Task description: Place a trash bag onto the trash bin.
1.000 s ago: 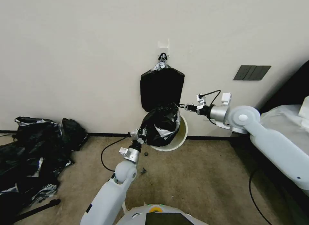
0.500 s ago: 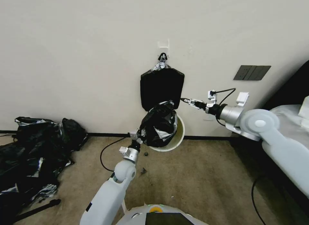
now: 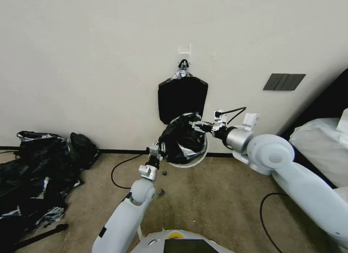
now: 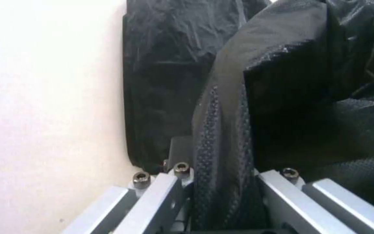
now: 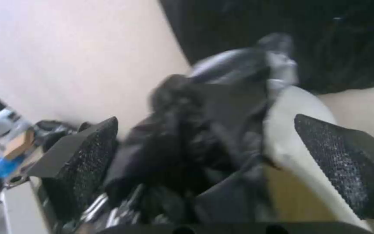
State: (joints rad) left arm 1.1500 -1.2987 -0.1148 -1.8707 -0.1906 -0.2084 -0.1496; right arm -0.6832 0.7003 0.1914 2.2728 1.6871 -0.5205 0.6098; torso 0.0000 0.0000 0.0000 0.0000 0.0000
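Note:
The trash bag [image 3: 181, 140], glossy black and wrinkled, is bunched over the mouth of the cream-white trash bin [image 3: 198, 158], which stands tilted by the wall. My left gripper [image 3: 161, 148] is shut on the bag's near left edge. In the left wrist view the bag's film [image 4: 174, 65] runs between the shut fingers [image 4: 221, 146]. My right gripper [image 3: 195, 125] is open at the bag's upper right edge. In the right wrist view its pads [image 5: 87, 152] stand wide apart, with the bag [image 5: 204, 139] and the bin's rim [image 5: 291, 136] between them.
A flat black bundle [image 3: 183, 99] hangs from a wall hook just above the bin. A heap of black plastic [image 3: 36, 173] lies on the left of the carpet. A cable [image 3: 119, 169] and small scraps [image 3: 162, 191] lie near my left arm. A white-covered object [image 3: 319, 137] stands on the right.
My right gripper has come back left and slightly up from beside the hanging bundle to the bag's upper right edge. The left gripper has kept its hold, and the bag has shifted slightly.

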